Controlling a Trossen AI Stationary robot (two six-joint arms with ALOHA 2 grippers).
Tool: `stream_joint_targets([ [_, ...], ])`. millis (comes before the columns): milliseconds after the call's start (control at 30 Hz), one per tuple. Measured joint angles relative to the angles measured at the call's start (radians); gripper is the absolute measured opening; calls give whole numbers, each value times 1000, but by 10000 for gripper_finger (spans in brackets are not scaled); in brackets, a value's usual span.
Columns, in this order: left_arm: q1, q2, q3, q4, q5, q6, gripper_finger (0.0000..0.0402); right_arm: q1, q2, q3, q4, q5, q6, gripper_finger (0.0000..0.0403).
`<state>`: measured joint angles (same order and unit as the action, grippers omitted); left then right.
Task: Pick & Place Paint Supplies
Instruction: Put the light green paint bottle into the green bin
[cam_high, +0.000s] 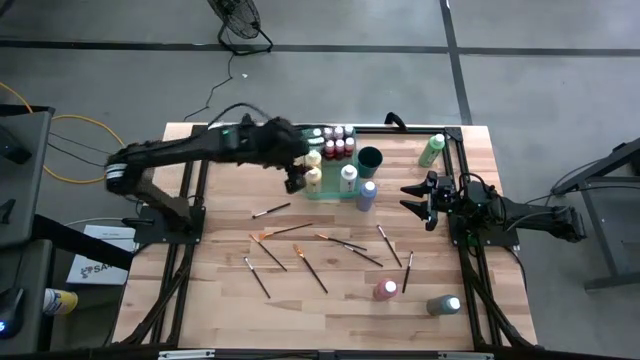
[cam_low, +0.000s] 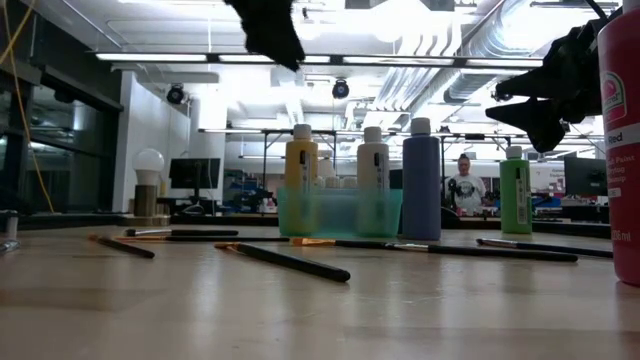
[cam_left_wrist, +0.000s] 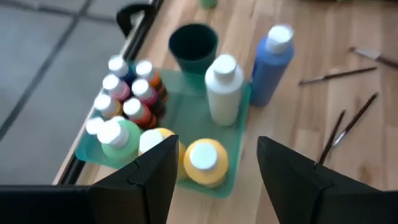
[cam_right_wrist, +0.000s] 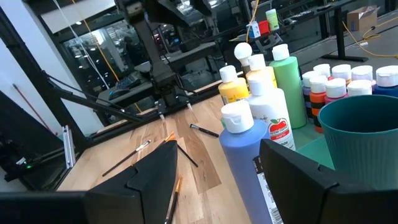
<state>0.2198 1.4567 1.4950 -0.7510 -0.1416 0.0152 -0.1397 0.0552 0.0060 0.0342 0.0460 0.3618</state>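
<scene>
A green tray (cam_high: 330, 186) at the table's far middle holds two yellow bottles (cam_left_wrist: 207, 162), a white bottle (cam_left_wrist: 224, 88), a green bottle (cam_left_wrist: 118, 138) and a cluster of small white-capped paint bottles (cam_left_wrist: 130, 93); a dark green cup (cam_left_wrist: 194, 45) stands just right of it. A blue bottle (cam_high: 367, 195) stands on the table at the tray's right edge. Several thin paintbrushes (cam_high: 300, 245) lie flat on the wood. My left gripper (cam_high: 296, 182) hovers open above the tray's near left corner, over the yellow bottles. My right gripper (cam_high: 412, 199) is open, right of the blue bottle (cam_right_wrist: 245, 149), holding nothing.
A tall green bottle (cam_high: 432, 150) stands near the far right corner. A pink bottle (cam_high: 385, 290) and a grey bottle (cam_high: 443, 305) stand near the table's near right. Brushes spread across the middle (cam_high: 390, 245); bare wood lies at the near left.
</scene>
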Motion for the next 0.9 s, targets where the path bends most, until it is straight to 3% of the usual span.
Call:
stream_joint_targets([
  [167, -29, -230, -230, 157, 20, 7, 211, 0, 0, 0, 0, 1, 0, 223],
  [367, -53, -469, -426, 234, 35, -18, 211, 0, 0, 0, 0, 1, 0, 223],
  [900, -51, -989, -768, 274, 64, -107, 211, 0, 0, 0, 0, 0, 0, 223],
])
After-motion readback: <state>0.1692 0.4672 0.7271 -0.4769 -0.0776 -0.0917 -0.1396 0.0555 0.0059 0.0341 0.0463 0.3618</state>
